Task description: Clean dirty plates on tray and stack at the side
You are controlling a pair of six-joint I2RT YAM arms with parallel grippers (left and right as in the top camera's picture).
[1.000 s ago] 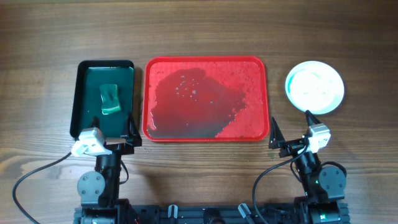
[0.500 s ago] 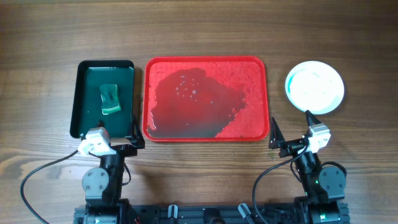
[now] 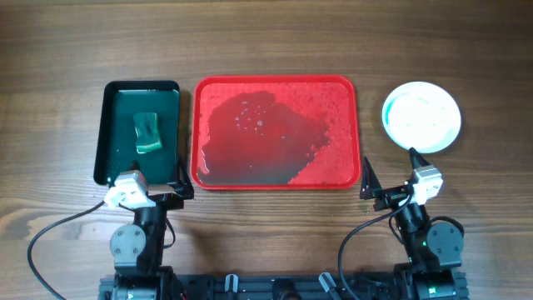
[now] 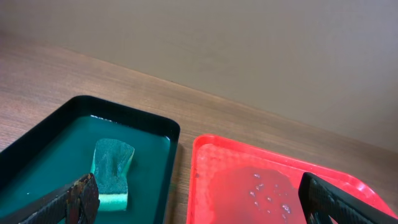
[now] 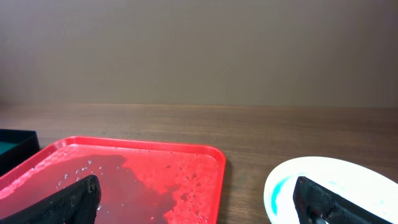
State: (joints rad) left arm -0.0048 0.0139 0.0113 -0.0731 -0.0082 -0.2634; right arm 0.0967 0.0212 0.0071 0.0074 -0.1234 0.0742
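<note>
The left gripper [image 4: 199,196] and right gripper [image 5: 197,193] gaped wide, empty, by the table's [image 3: 50,50] near edge; a plate [image 3: 420,116] lay right of the wet tray [image 3: 275,79].

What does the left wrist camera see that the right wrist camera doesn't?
Only the left wrist camera shows the green sponge, lying in the dark green tray. Only the right wrist camera shows the white plate with its teal smear, sitting on the table to the right of the red tray. Both see the wet red tray, the wooden table and the plain wall behind. The right wrist camera also catches just a corner of the dark green tray.
</note>
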